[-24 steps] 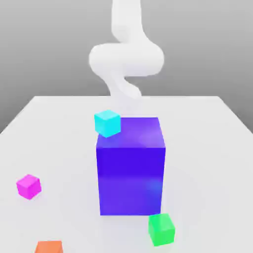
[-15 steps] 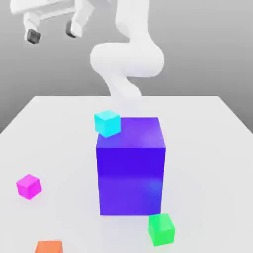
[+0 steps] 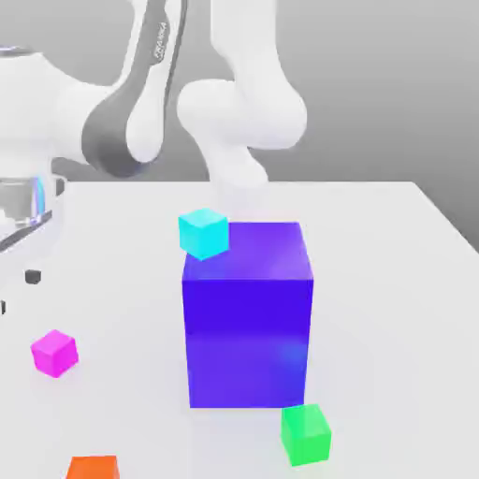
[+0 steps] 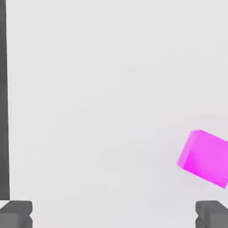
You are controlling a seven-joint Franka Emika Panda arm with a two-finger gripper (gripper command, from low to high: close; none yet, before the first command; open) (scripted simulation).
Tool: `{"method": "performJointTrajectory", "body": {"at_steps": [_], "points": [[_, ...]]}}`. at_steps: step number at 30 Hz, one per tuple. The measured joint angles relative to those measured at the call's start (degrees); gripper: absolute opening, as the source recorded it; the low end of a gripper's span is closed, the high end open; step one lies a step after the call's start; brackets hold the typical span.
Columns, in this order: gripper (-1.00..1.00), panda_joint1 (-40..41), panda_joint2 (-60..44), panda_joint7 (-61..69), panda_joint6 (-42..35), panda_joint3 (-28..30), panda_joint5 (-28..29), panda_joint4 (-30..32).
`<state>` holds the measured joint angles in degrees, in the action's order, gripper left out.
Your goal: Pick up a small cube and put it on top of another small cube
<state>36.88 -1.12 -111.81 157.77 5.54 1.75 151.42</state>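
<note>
Lowered toward the exterior view's left since the earlier frame, the gripper [image 4: 114,214] is held with fingers apart, nothing gripped. The magenta cube [image 3: 55,354] is seen on the surface [image 3: 393,309]; the approach seems in hand, with sideways alignment needed before descent.

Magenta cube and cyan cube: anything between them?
Bare tabletop and the side of the large blue block between the magenta cube and the cyan cube, per the exterior view.
</note>
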Motion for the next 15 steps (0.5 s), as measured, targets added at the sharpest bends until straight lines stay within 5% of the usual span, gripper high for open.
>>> {"method": "performJointTrajectory", "body": {"at_steps": [9, 10, 15], "points": [[0.00, 4.5, -17.6, -2.9, 12.6, -2.6, -7.5, 0.3], [-1.00, 4.8, -18.7, -2.8, 13.5, -2.9, -7.6, 0.1], [-1.00, 4.8, -18.7, -2.9, 13.7, -2.9, -7.6, 0.1]]}}
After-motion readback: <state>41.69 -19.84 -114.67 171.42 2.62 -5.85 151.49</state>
